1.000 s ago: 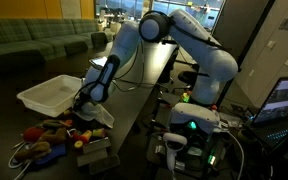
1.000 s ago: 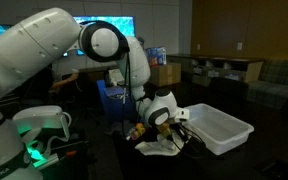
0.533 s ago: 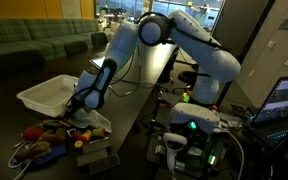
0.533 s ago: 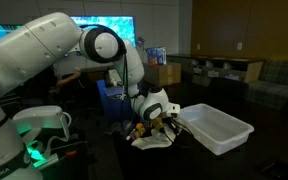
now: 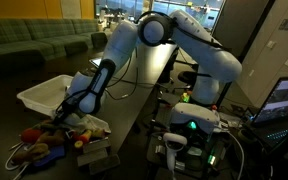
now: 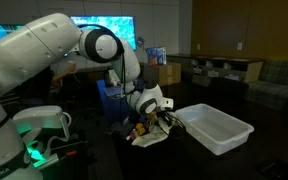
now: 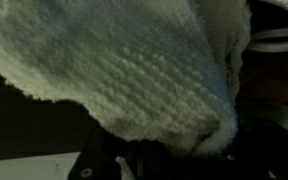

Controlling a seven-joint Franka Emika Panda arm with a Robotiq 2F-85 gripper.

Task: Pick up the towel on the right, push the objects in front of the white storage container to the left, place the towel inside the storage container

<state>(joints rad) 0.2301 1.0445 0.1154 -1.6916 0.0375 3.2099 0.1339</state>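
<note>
The white storage container (image 5: 46, 94) stands on the dark table and also shows in an exterior view (image 6: 221, 128). My gripper (image 5: 74, 112) is low in front of it, shut on the white towel (image 5: 94, 125), which trails down onto the table. In an exterior view the gripper (image 6: 152, 113) is just beside the container's near corner, with the towel (image 6: 150, 139) under it. A pile of colourful toys (image 5: 42, 138) lies against the gripper. In the wrist view the towel (image 7: 134, 65) fills most of the picture and partly hides the fingers.
The table edge drops off close to the toys, with a dark box (image 5: 92, 155) below it. A blue bin (image 6: 112, 100) stands behind the arm. The robot base with green lights (image 5: 194, 125) and a screen (image 5: 284, 100) are off to the side.
My gripper has moved sideways along the container's front toward the toy pile, dragging the towel with it. The toys have stayed where they were.
</note>
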